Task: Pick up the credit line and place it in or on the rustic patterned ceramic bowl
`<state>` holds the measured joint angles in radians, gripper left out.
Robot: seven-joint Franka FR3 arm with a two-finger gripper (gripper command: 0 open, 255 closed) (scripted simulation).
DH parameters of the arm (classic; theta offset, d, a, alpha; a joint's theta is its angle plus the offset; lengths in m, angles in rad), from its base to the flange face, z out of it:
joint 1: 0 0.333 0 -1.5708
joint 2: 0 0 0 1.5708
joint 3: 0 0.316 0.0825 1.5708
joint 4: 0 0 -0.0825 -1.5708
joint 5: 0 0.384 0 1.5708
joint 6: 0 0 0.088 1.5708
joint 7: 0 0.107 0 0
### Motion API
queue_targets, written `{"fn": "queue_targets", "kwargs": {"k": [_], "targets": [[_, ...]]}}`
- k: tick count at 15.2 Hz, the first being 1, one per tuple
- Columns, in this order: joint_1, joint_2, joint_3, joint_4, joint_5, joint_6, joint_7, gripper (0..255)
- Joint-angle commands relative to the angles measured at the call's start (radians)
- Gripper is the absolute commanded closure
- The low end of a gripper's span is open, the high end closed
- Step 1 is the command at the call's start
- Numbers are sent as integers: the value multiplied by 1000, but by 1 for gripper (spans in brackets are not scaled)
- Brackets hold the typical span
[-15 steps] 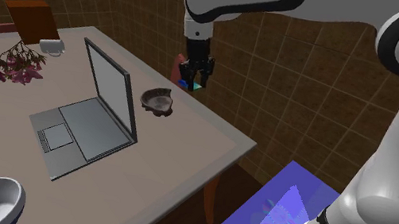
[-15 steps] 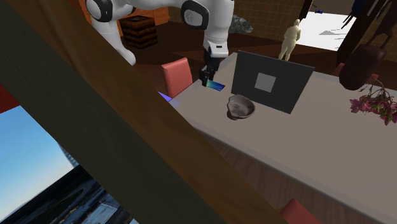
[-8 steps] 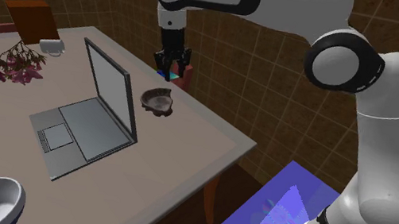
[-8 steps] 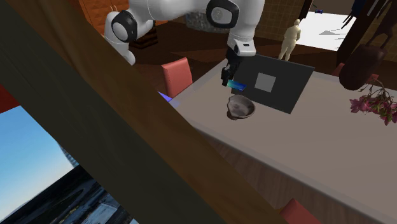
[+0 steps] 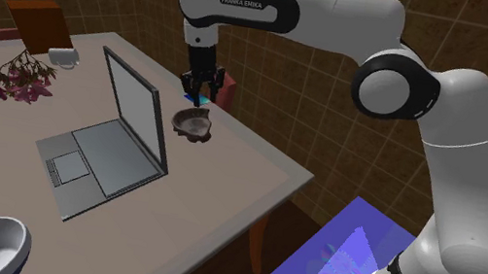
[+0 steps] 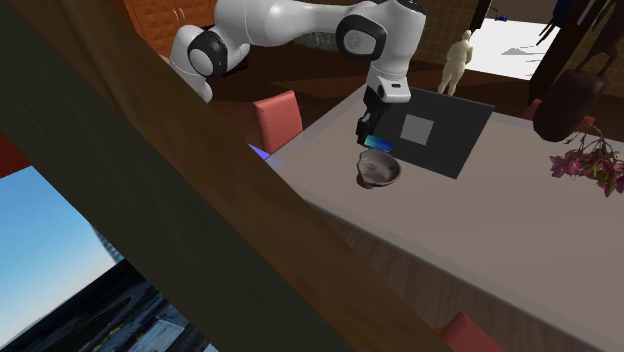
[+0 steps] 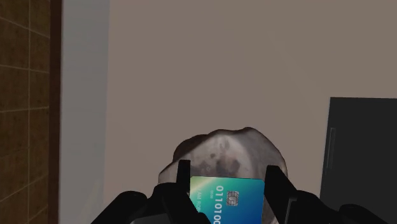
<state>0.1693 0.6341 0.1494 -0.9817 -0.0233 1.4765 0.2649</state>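
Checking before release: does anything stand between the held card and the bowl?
Nothing visible does. The gripper holds the blue-green card just above the brown mottled bowl, open air between them; the laptop stands beside.

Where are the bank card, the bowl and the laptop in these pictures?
bank card (image 7: pixel 224 198): wrist view, middle of its blue-green face, beside the chip.
bowl (image 5: pixel 193 126): shoulder view, its mottled inside.
laptop (image 5: pixel 117 155): shoulder view, its grey keyboard deck.

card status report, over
Both jaws shut on the card. Card hangs above the bowl, not yet released. Open laptop stands close beside the bowl.
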Motion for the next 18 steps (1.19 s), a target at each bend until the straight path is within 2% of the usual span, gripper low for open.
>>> {"fn": "queue_targets", "kwargs": {"k": [1,8,16,17,18], "targets": [[-4,-14,0,-52,1,39,-2,255],[-11,-30,-1,-181,3,152,-6,255],[-11,-30,-1,-181,3,152,-6,255],[-11,-30,-1,-181,3,152,-6,0],[-11,-30,-1,-181,3,152,-6,0]]}}
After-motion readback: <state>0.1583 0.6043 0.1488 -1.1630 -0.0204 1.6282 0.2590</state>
